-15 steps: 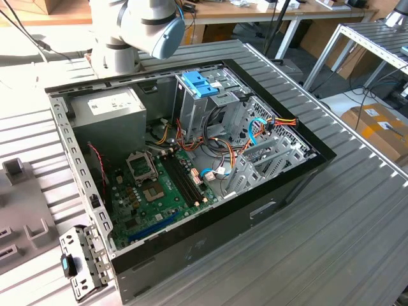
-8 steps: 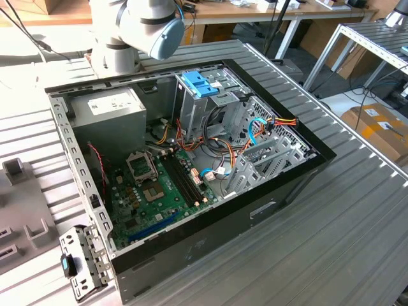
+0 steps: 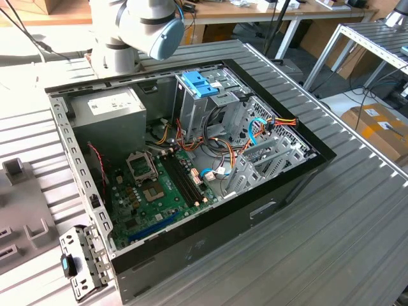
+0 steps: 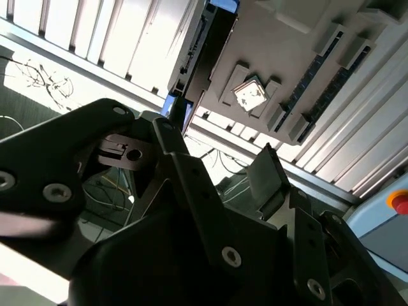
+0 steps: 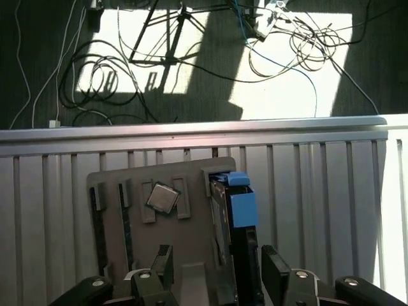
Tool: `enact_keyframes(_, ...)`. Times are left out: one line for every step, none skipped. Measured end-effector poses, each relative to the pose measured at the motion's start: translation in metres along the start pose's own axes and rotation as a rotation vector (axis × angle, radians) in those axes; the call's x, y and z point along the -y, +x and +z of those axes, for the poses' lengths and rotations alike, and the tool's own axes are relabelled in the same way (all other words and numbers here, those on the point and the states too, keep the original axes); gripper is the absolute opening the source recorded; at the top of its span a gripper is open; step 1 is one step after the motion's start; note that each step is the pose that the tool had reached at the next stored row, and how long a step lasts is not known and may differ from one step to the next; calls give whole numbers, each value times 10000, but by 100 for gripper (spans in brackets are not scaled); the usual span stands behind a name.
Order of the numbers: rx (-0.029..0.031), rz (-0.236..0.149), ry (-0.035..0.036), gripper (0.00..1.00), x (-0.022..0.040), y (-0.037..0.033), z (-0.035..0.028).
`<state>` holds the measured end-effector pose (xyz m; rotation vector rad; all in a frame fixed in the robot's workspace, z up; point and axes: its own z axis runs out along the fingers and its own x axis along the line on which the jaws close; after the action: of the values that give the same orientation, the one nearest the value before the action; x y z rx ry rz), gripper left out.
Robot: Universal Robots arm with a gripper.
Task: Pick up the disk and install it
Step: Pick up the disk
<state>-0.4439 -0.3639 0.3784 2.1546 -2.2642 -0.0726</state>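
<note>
The disk stands on edge in a slot of a grey fixture plate, with a blue plastic piece against its side. In the first wrist view my gripper hangs open well above it, with the disk beyond the dark fingers, not between them. I see no contact. The second wrist view has the same disk beyond my open gripper. In the exterior view the open computer case lies on the ribbed table, and the arm reaches away past the far left corner.
The fixture plate also holds a square processor chip and dark memory sticks. Inside the case are a grey power supply, a blue bracket on the drive cage and a green motherboard. Cables lie on the floor.
</note>
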Motion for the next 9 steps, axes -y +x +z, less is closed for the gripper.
enact_keyframes(-1,-4,2,66,0,-6,11)
enact_keyframes(-4,-14,3,66,0,-15,31)
enact_keyframes(-7,-32,1,66,1,-23,50)
enact_keyframes(-14,-74,-2,66,2,-31,67)
enact_keyframes(-19,-114,-3,66,2,-36,76)
enact_keyframes(-28,-196,-3,66,2,-47,95)
enact_keyframes(-37,-270,-5,66,3,-58,110)
enact_keyframes(-45,-326,-7,66,3,-67,121)
enact_keyframes(-50,-380,-6,66,3,-75,131)
